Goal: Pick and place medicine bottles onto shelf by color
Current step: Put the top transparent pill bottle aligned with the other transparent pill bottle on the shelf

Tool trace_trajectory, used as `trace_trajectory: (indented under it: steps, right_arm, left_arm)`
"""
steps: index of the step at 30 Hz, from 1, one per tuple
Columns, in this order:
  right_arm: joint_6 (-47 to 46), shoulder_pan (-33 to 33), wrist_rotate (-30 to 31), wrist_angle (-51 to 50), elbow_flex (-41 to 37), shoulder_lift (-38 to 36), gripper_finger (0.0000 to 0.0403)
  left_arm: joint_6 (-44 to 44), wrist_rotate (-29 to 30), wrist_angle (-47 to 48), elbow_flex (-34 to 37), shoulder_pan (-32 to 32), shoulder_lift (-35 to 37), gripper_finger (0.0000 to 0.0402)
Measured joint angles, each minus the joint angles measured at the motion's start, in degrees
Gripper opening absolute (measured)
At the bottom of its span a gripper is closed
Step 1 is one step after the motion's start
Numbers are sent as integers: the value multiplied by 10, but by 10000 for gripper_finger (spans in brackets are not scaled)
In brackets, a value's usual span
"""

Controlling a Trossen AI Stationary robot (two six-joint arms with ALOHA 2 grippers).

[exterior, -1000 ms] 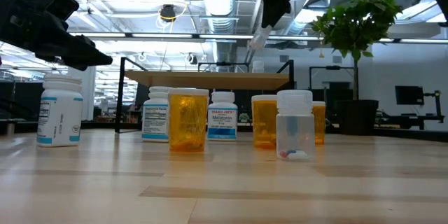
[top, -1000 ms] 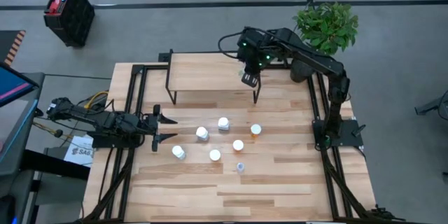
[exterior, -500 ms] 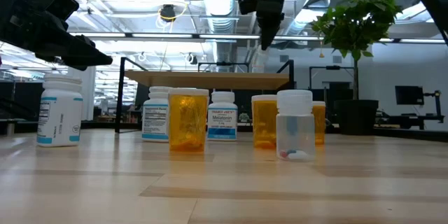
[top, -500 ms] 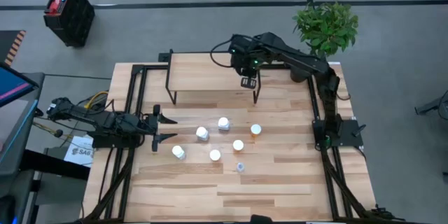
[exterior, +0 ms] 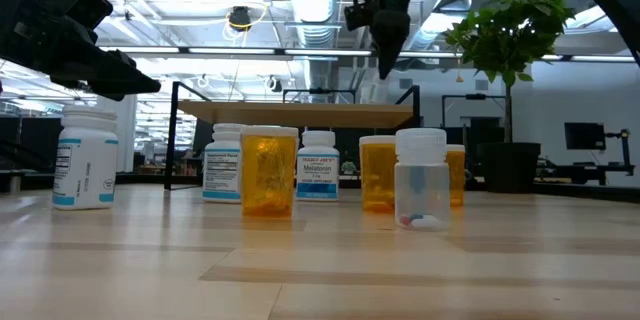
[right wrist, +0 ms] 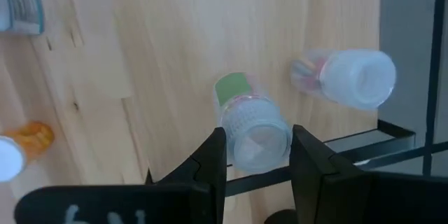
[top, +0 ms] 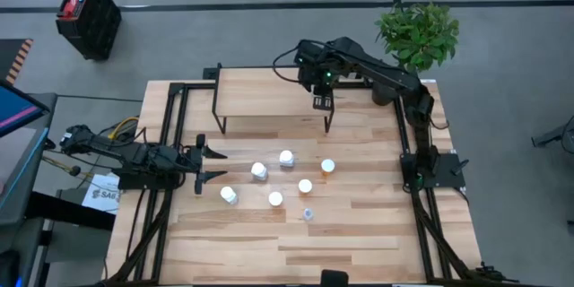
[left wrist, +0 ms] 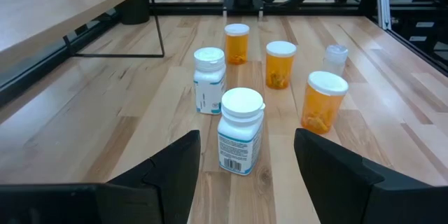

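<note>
Both arms matte black, jointed tubular links. Right arm (top: 395, 79): green indicator lights glowing near wrist, thin black cable looping off housing, boxy black base. Left arm (top: 126, 154): yellow and black wiring bundled along rear links. Fingers (left wrist: 171, 168) broad, flat, dark plastic.

Right claw (top: 320, 103) over shelf (top: 260, 99), seven bottles (top: 286, 158) below

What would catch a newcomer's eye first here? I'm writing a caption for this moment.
Probably the right gripper above the shelf, its fingers shut on a clear bottle with another clear bottle just beyond. Next, the loose group of white and orange bottles mid-table, with the left gripper waiting open beside them.
</note>
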State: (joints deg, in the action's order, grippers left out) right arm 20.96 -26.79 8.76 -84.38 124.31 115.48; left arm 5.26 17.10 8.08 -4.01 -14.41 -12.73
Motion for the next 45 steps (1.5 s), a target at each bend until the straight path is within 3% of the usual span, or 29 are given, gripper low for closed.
trace_trajectory:
  steps: [15,31,45]
  right_arm:
    - [6,0,-16,-4,0,0,116]
    - [5,0,-18,-1,0,0,211]
    - [5,7,-11,-6,37,-1,205]
  left_arm:
    - [1,0,0,0,0,0,222]
    - [1,0,0,0,0,0,222]
    - [1,0,0,0,0,0,222]
